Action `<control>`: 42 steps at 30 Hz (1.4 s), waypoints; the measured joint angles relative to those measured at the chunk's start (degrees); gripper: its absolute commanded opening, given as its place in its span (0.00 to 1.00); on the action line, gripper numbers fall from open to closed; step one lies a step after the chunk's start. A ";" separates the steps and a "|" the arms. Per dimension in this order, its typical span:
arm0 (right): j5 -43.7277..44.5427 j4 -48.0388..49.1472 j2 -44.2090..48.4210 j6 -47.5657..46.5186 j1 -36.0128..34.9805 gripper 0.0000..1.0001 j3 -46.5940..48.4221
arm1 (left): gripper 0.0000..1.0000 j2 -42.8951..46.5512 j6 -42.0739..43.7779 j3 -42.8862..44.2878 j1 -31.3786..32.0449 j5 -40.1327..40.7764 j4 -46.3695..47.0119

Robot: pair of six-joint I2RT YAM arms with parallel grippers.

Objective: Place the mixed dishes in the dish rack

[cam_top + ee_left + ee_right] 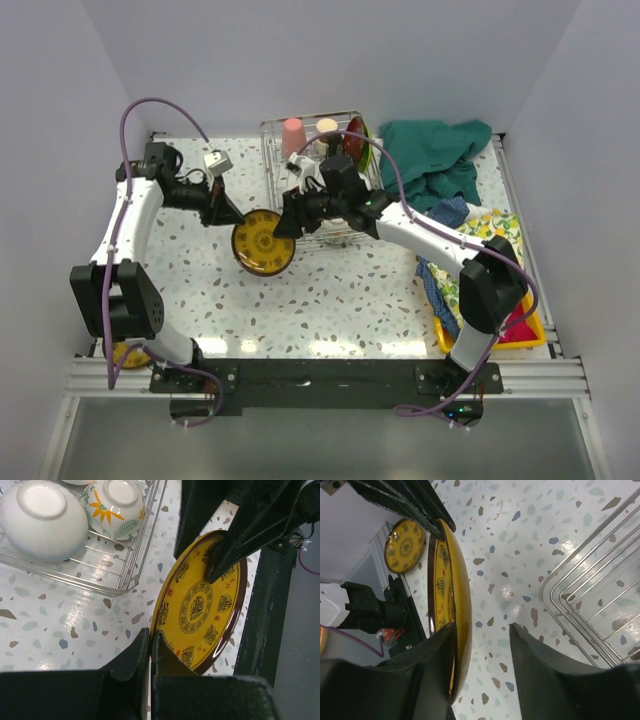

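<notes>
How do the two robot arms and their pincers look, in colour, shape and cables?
The left arm and the right arm have white tubular links with bulky black joints. A thin purple cable loops along each. The left pincer and the right pincer each have two black, wedge-shaped fingers.

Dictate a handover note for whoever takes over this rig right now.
Grippers: left gripper shut on the rim of the yellow plate, held roughly flat beside the dish rack; right gripper open, jaws astride the same plate's far rim.
Done: white bowl, floral bowl, pink cup and red plate are in the rack.
Left: rack this plate, then the second yellow plate at front left.
</notes>
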State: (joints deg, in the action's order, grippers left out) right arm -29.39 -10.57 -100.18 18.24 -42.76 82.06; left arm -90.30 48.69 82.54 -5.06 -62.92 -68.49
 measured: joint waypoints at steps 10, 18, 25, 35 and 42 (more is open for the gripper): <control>5.14 -2.36 -1.16 1.40 -0.04 0.00 3.08 | 0.52 1.86 -18.18 -3.91 0.02 1.49 15.89; 32.04 -6.12 -2.21 0.33 -0.04 0.00 13.73 | 0.62 21.62 -44.41 -14.58 -1.38 26.12 44.65; 58.47 -4.26 -7.87 -2.78 0.68 0.00 22.71 | 0.62 27.10 -51.91 -18.51 -1.42 37.46 54.07; 73.29 -4.52 -18.64 -5.95 2.67 0.00 28.39 | 0.62 27.10 -50.97 -22.84 -2.38 42.84 49.42; 75.17 -4.52 -21.68 -6.91 4.02 0.00 33.09 | 0.62 27.10 -51.08 -24.96 -3.98 42.58 48.87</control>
State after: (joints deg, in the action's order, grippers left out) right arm 45.78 -15.09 -121.86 11.33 -38.74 115.15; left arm -63.20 -2.39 57.58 -9.04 -20.34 -19.62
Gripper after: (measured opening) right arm 0.103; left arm 0.620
